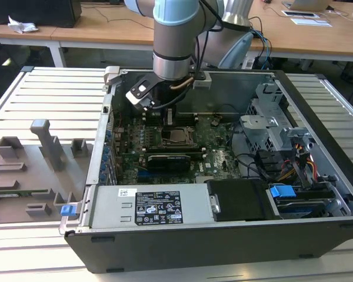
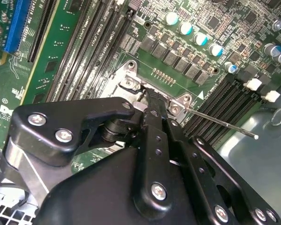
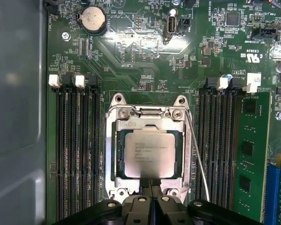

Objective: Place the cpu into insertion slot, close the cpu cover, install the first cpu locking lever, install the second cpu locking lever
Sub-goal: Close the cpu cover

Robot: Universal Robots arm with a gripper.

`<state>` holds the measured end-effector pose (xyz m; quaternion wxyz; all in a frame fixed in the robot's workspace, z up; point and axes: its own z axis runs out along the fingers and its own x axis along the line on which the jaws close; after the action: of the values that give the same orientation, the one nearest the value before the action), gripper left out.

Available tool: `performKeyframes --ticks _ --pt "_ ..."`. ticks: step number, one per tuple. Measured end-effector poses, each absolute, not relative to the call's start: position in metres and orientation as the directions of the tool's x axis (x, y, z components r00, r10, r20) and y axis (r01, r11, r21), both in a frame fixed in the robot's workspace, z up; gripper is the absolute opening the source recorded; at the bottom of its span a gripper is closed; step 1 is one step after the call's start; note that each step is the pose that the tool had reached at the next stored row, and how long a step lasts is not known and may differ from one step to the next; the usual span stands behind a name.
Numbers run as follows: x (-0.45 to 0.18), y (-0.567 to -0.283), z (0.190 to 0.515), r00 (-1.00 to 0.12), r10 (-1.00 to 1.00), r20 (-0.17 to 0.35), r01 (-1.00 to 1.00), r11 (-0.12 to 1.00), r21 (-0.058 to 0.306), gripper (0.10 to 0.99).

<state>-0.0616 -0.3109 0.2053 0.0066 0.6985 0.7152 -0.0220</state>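
Note:
In the first wrist view the cpu [image 3: 147,152], a silver-grey square chip, lies flat in the insertion slot [image 3: 118,157]. The cpu cover [image 3: 152,124], a silver metal frame, is down around it. My gripper [image 3: 150,183] is shut, and its fingertips meet at the cover's edge. The second wrist view shows the gripper [image 2: 150,97] at the socket's end. A thin locking lever [image 3: 197,157] stands loose beside the socket, and its rod [image 2: 225,125] juts out over the memory slots. In the exterior view the gripper [image 1: 169,119] hangs just above the socket [image 1: 179,137].
Long black memory slots [image 3: 77,154] flank the socket on both sides. The open computer case [image 1: 317,106] walls the board in, with a power supply [image 1: 156,207] at the front and a drive cage with cables [image 1: 282,135] on the exterior view's right. A grey fixture plate [image 1: 29,170] lies at its left.

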Motion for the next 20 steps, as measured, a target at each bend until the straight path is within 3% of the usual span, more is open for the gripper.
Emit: performKeyframes --ticks 11,17,20 --pt "-0.048 -0.311 0.204 -0.024 0.999 -0.039 0.999 0.023 -0.022 0.106" --pt "-0.048 -0.311 0.225 -0.024 0.999 -0.04 0.999 0.023 -0.022 0.106" --pt "-0.037 -0.312 0.223 -0.025 0.999 -0.04 0.999 0.023 -0.04 0.106"
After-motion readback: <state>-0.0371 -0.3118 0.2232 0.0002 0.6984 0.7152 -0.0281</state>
